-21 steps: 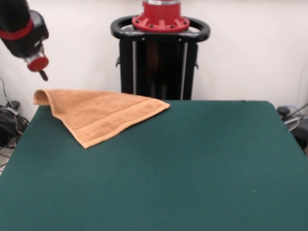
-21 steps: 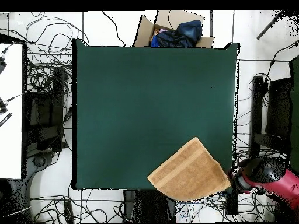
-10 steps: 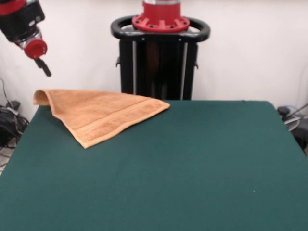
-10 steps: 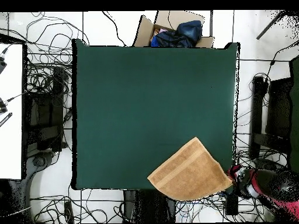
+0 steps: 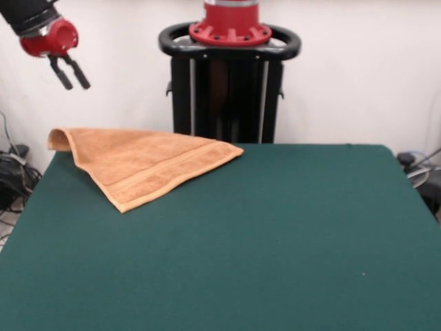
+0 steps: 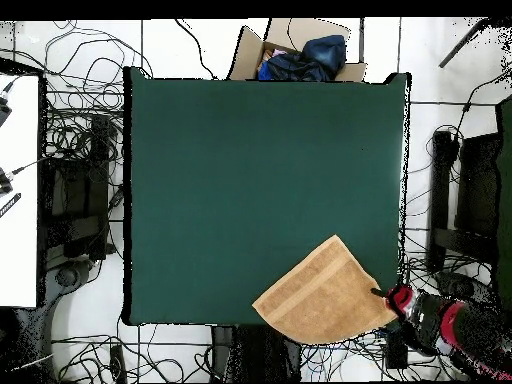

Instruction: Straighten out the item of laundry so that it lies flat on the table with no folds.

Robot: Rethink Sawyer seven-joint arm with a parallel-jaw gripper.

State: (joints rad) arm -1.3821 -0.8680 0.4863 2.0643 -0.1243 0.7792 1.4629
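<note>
Towel [image 5: 141, 164] lies at the table's [image 5: 275, 234] 11 o'clock corner in the front view, folded to a rough triangle, one corner curled up at the edge. Gripper [image 5: 72, 72] hangs above that corner, clear of the cloth, fingers [image 5: 63, 74] parted and empty.

A robotics lab: tangled floor cables [image 6: 75, 135] ring a felt-topped table [image 6: 250, 170].

The red and black arm is seen entering at the upper left corner of the front view, raised and tilted. The gripper [image 5: 72, 74] is held in the air, its two dark fingers [image 5: 63, 76] parted and angled down to the right, with nothing between them.
</note>
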